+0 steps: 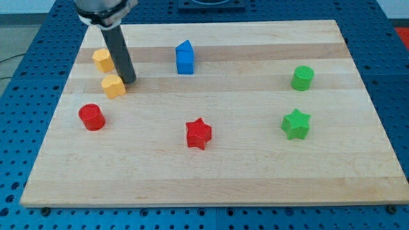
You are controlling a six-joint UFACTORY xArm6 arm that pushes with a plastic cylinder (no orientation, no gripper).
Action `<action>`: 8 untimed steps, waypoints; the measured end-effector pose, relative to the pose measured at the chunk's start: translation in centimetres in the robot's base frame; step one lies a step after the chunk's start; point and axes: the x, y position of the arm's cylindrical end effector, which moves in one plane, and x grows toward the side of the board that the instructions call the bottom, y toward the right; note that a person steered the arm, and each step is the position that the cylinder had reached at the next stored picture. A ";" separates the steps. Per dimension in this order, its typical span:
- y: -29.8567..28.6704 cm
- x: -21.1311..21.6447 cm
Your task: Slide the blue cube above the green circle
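Observation:
The blue cube point(185, 58) stands near the view's top, left of centre, on the wooden board point(211, 172). The green circle point(302, 78), a short cylinder, stands at the view's right, a little lower than the blue cube. My tip point(130, 82) is at the view's left, well left of the blue cube. It sits right beside a yellow heart-shaped block point(114, 85), touching or nearly touching its right side.
A yellow hexagon block point(102, 59) lies just left of the rod. A red cylinder point(92, 117) is at the lower left. A red star point(198, 133) is near the centre bottom. A green star point(296, 124) is below the green circle.

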 end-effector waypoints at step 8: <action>12.5 -4.8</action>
